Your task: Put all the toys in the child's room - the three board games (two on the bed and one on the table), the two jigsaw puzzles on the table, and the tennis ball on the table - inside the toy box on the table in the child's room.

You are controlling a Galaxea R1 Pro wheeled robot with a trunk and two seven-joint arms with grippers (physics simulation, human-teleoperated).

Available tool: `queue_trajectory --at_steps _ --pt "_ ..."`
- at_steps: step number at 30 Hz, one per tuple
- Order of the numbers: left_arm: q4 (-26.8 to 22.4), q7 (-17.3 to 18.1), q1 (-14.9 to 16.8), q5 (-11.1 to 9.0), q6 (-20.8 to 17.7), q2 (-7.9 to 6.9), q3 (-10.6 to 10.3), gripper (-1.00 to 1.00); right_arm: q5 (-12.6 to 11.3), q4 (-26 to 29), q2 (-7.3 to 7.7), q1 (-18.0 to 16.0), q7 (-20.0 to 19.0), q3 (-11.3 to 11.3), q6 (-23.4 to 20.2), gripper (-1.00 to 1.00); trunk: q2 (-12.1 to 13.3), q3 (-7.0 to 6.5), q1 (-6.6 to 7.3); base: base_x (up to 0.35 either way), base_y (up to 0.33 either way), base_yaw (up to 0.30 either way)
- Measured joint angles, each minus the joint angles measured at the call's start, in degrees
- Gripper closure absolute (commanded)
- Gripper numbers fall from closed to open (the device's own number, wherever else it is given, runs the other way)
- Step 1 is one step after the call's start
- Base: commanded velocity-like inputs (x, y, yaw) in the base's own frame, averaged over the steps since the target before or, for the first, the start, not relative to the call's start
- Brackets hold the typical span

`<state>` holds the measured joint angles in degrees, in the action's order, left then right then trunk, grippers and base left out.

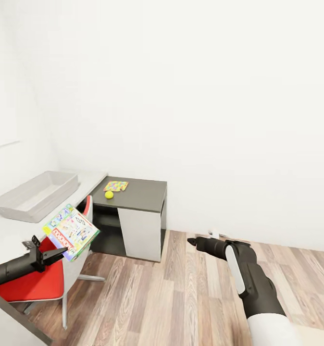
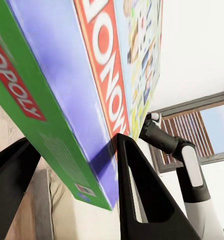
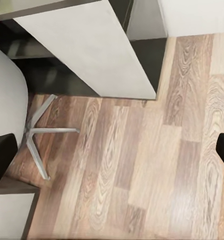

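A: Left side, entry?
B: Left tool [image 1: 54,253] clamped on the Monopoly box [image 1: 71,231], held tilted above the red chair [image 1: 34,283]. Toy box [image 1: 34,196] sits on the white counter [image 1: 92,180], far left.

A: Further right?
B: Jigsaw puzzle [image 1: 116,186] and tennis ball [image 1: 109,194] lie close together on the dark counter [image 1: 143,194]. Right tool [image 1: 191,240] over the plank floor [image 1: 181,293], fingers spread, empty.

Glossy printed-card Monopoly box [image 1: 71,232], matt light-grey plastic toy box [image 1: 34,196], fuzzy yellow-green tennis ball [image 1: 109,194], matt dark worktop [image 1: 138,193], grained wood-plank floor [image 1: 181,298], smooth red chair seat [image 1: 34,283]
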<state>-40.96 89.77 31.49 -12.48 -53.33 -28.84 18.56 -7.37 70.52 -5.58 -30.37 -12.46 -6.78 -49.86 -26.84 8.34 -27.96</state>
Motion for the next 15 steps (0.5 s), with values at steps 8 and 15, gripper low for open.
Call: queue_trajectory --at_steps 8,15 --pt "0.0 0.0 0.0 0.07 0.0 0.05 -0.01 1.0 -0.23 -0.01 0.26 0.0 -0.11 -0.1 0.0 -1.0 3.22 -1.45 1.76 0.0 0.0 0.293" --pt "0.0 0.0 -0.01 0.13 0.0 -0.06 -0.02 1.0 -0.21 -0.01 0.28 0.0 -0.07 -0.15 0.0 -1.0 4.05 -1.81 2.21 0.0 0.0 0.293"
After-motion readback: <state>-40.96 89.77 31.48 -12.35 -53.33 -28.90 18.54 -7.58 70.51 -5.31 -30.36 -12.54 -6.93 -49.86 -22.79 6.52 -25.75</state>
